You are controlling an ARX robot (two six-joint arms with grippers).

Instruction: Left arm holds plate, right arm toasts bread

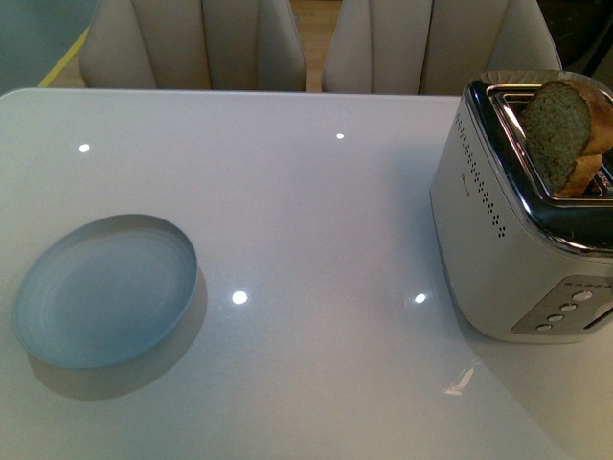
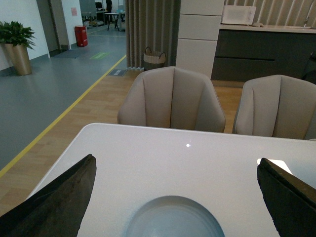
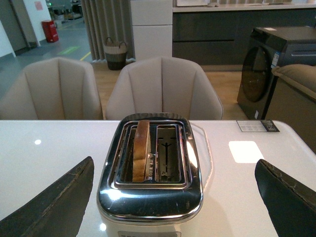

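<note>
The pale blue-grey plate lies on the white table at the front left, empty. In the left wrist view it sits below and between my left gripper's black fingers, which are wide open and apart from it. The slice of bread stands in the near slot of a silver toaster at the right, its top sticking out. In the right wrist view the bread shows in one slot. My right gripper is wide open on the near side of the toaster. Neither arm shows in the front view.
The white glossy table carries more than the plate and toaster. Two beige chairs stand behind its far edge. The toaster's second slot is empty. A dark appliance stands at the far right of the room.
</note>
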